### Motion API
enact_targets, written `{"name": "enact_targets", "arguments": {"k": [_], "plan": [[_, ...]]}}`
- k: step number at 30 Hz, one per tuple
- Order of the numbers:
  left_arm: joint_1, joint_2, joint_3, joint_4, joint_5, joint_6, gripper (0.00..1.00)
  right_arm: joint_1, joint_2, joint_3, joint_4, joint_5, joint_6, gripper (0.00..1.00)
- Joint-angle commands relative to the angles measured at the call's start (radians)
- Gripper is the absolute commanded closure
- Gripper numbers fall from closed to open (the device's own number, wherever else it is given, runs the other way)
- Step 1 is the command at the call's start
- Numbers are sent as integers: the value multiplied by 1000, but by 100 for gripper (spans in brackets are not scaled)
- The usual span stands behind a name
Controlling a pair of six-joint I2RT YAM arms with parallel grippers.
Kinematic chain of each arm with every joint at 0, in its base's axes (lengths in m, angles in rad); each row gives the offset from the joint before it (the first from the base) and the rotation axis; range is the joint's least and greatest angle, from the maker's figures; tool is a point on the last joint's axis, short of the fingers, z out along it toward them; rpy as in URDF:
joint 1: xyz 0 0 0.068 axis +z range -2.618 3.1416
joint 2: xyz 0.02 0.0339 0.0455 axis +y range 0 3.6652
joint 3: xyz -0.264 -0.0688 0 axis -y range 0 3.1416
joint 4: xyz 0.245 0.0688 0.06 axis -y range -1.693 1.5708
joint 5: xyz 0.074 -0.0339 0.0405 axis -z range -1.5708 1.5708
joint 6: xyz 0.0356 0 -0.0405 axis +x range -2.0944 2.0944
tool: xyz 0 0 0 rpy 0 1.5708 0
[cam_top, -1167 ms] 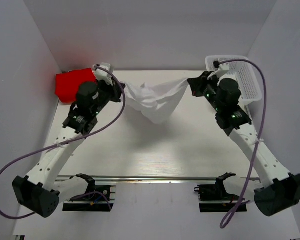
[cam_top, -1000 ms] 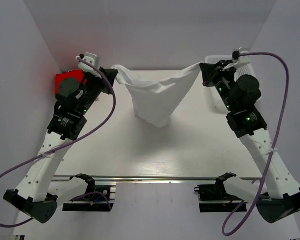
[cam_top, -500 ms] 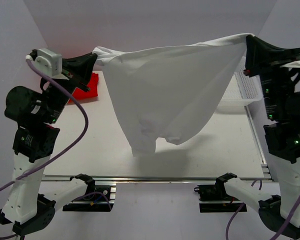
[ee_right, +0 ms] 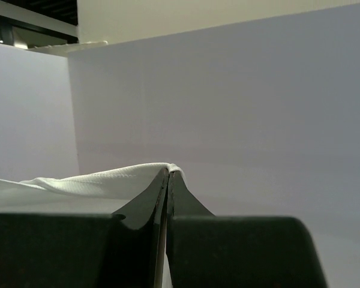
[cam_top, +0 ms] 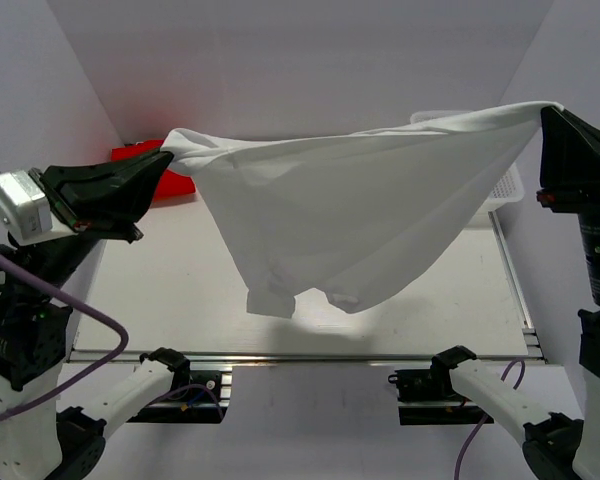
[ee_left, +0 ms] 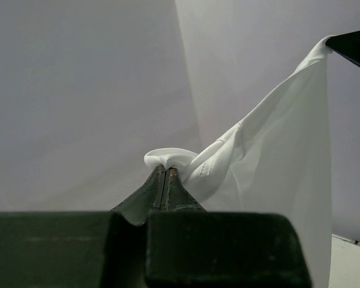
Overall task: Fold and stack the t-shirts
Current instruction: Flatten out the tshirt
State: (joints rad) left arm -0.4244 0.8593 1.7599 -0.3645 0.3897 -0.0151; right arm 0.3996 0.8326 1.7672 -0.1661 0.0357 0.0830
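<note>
Top external view: the left tool (cam_top: 166, 157) and the right tool (cam_top: 546, 112) are both raised above the counter (cam_top: 160, 290) and well apart. The white t-shirt (cam_top: 350, 210) is stretched between them. Each tool is clenched on one upper corner of the garment. The top edge runs nearly taut from tool to tool and sits higher at the right end. Below that edge the fabric hangs as a tapering sheet, and its lowest folds hang over the near centre of the counter. Those folds are clear of the counter.

The red t-shirt (cam_top: 177, 187) lies at the far left corner of the counter, partly hidden behind the left tool. The white mesh basket (cam_top: 508, 184) stands at the far right edge, mostly hidden by the stretched fabric.

Left wrist view: the jaws are pressed together on a bunched fold of white cloth, and the shirt spreads away to the right.

Right wrist view: the jaws are closed on a hemmed edge, and the cloth trails to the left.
</note>
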Motion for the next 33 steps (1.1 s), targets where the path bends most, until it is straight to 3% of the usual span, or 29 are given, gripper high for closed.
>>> {"name": "enact_targets", "arguments": {"k": [1, 7, 12, 16, 20, 25, 26, 28, 33], "plan": [[7, -5, -13, -10, 57, -22, 100, -5, -29, 26, 31, -25, 4, 100], [7, 41, -125, 13, -75, -49, 100, -7, -9, -107, 91, 38, -2, 100], [7, 133, -353, 117, -225, -59, 100, -2, 62, -378, 217, 142, 17, 100], [16, 191, -545, 217, -403, -80, 100, -7, 214, -516, 299, 228, 56, 100], [25, 411, -646, 251, -616, -141, 100, -7, 394, -604, 365, 266, 122, 100], [90, 785, -567, 250, -644, -216, 100, -11, 759, -497, 303, 260, 179, 100], [102, 840, -507, 249, -612, -227, 100, -11, 904, -400, 291, 256, 175, 100], [137, 985, -412, 236, -597, -238, 100, -10, 992, -292, 238, 253, 169, 100], [182, 1168, -258, 223, -540, -217, 100, -15, 1297, -24, 137, 239, 155, 100]]}}
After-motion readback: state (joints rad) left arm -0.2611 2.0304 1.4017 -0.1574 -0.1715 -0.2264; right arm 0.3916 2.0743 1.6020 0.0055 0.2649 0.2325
